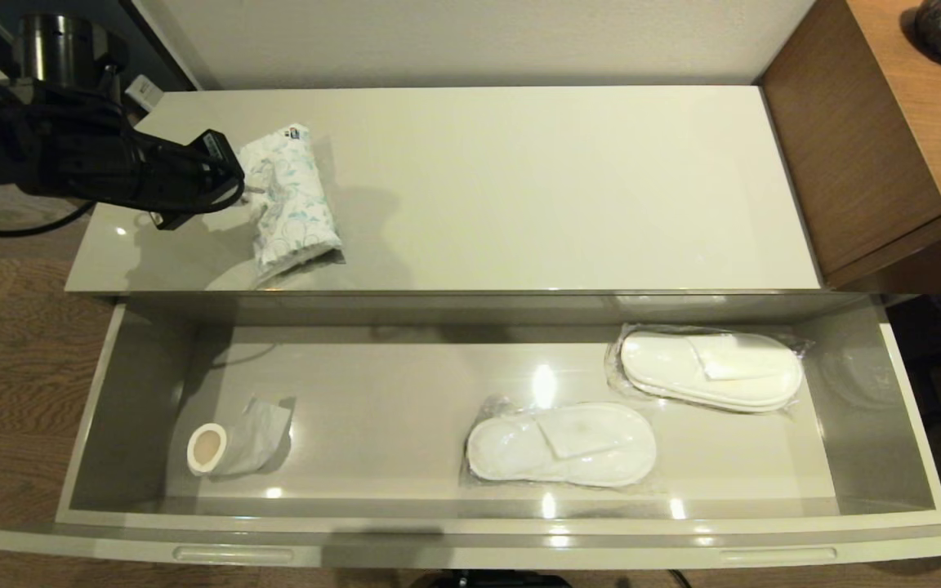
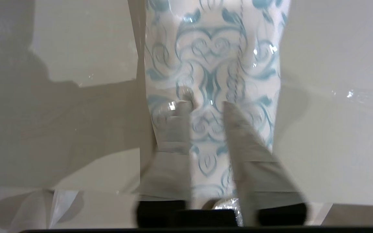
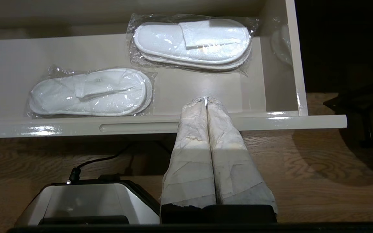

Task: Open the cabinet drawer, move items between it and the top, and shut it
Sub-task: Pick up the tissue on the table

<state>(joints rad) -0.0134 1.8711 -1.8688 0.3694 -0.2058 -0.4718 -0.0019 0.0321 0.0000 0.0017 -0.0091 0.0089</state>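
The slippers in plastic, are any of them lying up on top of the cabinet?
No, both packs of slippers lie inside the open drawer; only the blue-printed bundle rests on the top.

Left arm [image 1: 70, 163] reaches in from the left side, black, cabled, roughly level. Left gripper [image 2: 207, 105] at its end, the two padded fingers [image 2: 176, 129] parted with a clear gap between them, tips pointing mostly down. Right arm out of the head view. Right gripper [image 3: 207, 100] hangs low near the floor, its wrapped fingers [image 3: 193, 145] pressed together, nothing between them.
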